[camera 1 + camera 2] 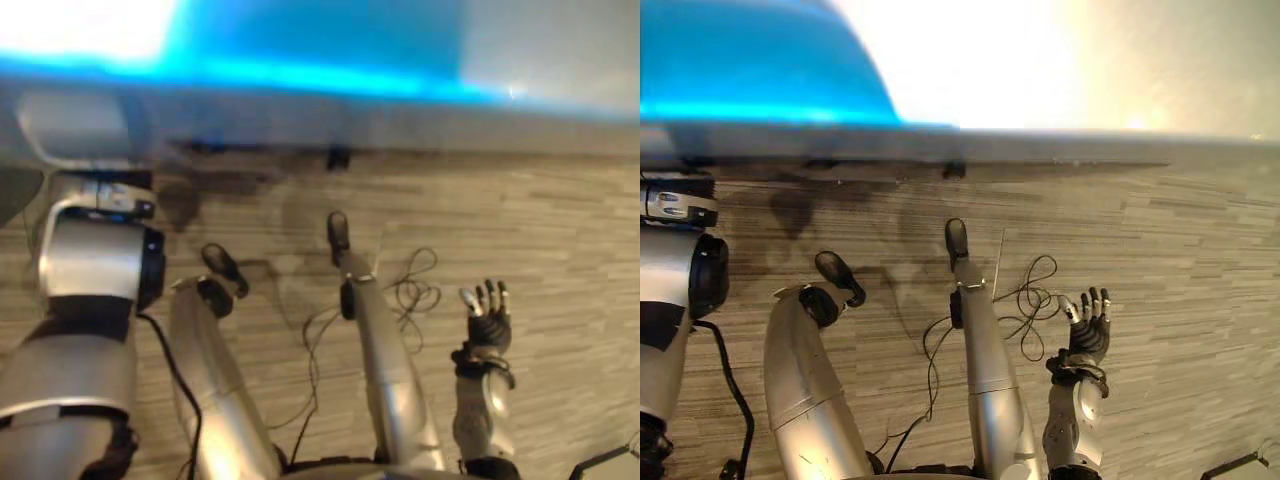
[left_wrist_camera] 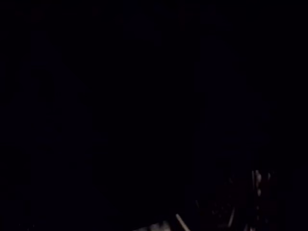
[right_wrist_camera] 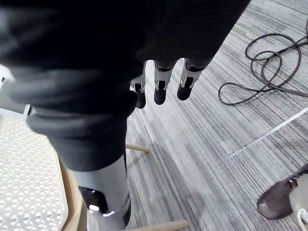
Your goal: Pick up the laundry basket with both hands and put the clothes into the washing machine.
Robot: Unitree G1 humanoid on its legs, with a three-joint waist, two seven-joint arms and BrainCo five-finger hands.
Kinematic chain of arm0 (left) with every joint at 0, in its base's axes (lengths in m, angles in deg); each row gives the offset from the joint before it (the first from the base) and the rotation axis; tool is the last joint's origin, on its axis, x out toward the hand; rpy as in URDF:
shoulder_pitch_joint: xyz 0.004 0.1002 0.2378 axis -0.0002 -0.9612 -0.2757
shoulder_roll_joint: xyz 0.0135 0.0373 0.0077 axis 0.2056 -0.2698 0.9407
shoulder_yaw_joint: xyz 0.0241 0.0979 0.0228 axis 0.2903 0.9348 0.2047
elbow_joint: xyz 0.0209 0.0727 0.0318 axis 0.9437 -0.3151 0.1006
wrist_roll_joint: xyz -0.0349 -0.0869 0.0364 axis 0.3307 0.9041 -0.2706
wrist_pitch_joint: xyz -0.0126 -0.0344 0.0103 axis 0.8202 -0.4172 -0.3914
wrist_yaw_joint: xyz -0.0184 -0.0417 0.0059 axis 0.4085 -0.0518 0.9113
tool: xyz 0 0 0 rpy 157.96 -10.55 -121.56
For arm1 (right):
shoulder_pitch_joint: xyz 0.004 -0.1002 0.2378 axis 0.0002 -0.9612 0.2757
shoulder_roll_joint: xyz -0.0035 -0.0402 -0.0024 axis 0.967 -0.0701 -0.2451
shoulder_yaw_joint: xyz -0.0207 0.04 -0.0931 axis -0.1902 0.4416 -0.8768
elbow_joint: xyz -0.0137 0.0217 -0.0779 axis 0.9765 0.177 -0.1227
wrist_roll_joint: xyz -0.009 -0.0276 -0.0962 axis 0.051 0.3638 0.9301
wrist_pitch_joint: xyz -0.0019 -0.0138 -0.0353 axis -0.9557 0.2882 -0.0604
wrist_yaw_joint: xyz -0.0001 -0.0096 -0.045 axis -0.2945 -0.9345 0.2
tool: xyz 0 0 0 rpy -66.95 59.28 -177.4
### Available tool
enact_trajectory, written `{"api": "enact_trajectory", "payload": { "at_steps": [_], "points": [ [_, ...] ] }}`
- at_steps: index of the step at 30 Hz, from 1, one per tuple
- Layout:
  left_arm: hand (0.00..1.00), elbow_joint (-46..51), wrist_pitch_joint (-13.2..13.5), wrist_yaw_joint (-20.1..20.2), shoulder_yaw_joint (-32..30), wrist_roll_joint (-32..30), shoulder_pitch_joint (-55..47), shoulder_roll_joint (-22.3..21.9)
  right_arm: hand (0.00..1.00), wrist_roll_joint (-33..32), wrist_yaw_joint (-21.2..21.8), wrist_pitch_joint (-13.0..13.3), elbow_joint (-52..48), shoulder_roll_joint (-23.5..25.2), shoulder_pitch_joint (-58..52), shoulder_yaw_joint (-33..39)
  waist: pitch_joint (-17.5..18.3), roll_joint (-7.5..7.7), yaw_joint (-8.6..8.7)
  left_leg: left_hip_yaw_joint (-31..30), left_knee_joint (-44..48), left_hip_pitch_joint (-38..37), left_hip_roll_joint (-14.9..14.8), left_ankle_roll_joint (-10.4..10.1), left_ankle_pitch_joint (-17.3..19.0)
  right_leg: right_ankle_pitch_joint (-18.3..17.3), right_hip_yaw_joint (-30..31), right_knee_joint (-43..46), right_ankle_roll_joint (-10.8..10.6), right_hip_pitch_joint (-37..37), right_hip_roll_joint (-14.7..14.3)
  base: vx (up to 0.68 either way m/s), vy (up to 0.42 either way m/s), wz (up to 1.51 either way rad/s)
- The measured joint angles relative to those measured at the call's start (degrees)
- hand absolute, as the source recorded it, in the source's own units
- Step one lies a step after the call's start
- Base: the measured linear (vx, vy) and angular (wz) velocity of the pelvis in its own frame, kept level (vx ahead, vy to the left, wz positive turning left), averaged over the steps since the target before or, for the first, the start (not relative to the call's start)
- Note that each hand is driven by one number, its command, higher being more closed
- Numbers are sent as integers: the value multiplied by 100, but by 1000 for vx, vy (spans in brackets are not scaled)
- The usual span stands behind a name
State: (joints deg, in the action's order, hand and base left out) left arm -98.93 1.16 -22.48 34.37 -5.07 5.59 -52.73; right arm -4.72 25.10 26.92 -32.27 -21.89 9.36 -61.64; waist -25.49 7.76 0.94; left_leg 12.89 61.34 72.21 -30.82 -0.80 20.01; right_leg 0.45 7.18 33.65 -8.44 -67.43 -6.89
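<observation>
Two hands must take the basket before it lifts, and my right one is not on it now. My right hand (image 1: 487,318) hangs with fingers straight and spread, gripping nothing. My left arm (image 1: 88,262) rises on the opposite side; what its hand is doing I cannot see, since the left wrist view is dark.

The right wrist view gives me a white perforated panel with a pale wooden rim (image 3: 26,178), which I take for a chair seat. My right hand's straight fingers hang near that seat, apart from it, over the grey plank floor (image 3: 202,159). Whether clothes lie in the basket is hidden from me.

The head views instead give the hand's spread, plus a blurred blue and pale band (image 1: 300,70) I cannot identify.

I judge my left hand is about to let clothes go inside the washing machine. I would open the left hand there, then draw it back out.
</observation>
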Motion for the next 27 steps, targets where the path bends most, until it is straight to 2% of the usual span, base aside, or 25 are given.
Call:
{"api": "enact_trajectory", "payload": {
  "at_steps": [2, 3, 5, 6, 8, 11, 19, 24, 26, 27],
  "points": [
    [100, 0, 18, -167, 284, -114, 30, 156, 0, 0, 3, 0, -98, -11, -9, 118, -2, -1, -5, 55, 60, 10, -29, 56, 56, 31, 46, -73, -20, -7, -1, 3, 63, -20],
    [0, 0, -13, -266, 449, -419, 42, 236, 0, 0, 17, 0, -174, -53, -34, 127, -2, -1, -9, 93, 74, 10, -43, 57, 100, 33, 69, -101, -16, -12, 6, 2, 75, -21],
    [0, 1, -36, -334, 686, -818, 84, 312, 0, 1, 98, 2, -231, -89, -67, 127, -2, -1, -18, 138, 102, 12, -58, 86, 134, 44, 69, -140, 3, -15, 29, 7, 66, -13],
    [0, 1, -156, -368, 849, -1426, 100, 341, 0, -2, 133, 5, -248, -105, -81, 127, -2, -1, -20, 156, 121, 14, -58, 115, 153, 65, 33, -163, -15, -14, 71, 11, 59, -6],
    [0, 1, -263, -429, 1003, -1986, 151, 362, 0, -7, 201, 10, -277, -106, -114, 126, -2, -1, -23, 149, 144, 42, -58, 116, 163, 86, -22, -177, -35, -21, 102, 7, 32, -2],
    [0, 1, -448, -372, 1020, -2509, 377, 359, 0, -46, 237, 22, -334, -112, -149, 126, -2, -1, -23, 84, 174, 201, -59, 119, 161, 136, -81, -193, -46, -116, 107, 8, 26, -2],
    [0, -13, -794, -138, 986, -3122, 597, 362, 0, -184, 353, 21, -257, -110, -188, 93, -2, -1, -1, 4, 250, 384, -74, 121, 161, 207, -151, -245, -26, -196, 123, -1, 30, -2],
    [0, -263, -897, 316, 925, -3600, 608, 360, 0, -226, 373, 17, -128, -107, -206, 83, -2, -1, 10, -40, 257, 384, -66, 122, 161, 224, -293, -141, -42, -208, 187, 0, 11, 1],
    [0, -445, -941, 602, 904, -3632, 636, 353, 0, -230, 408, 2, -128, -106, -214, 78, -2, -1, 28, -62, 269, 383, -58, 122, 161, 215, -324, -94, -31, -211, 195, 0, 21, 5],
    [0, -485, -994, 872, 768, -3624, 638, 332, 0, -230, 451, -28, -128, -106, -226, 58, -2, -1, 61, -78, 270, 384, -47, 122, 160, 206, -354, -67, -19, -211, 208, -4, 27, 6]
  ]
}}
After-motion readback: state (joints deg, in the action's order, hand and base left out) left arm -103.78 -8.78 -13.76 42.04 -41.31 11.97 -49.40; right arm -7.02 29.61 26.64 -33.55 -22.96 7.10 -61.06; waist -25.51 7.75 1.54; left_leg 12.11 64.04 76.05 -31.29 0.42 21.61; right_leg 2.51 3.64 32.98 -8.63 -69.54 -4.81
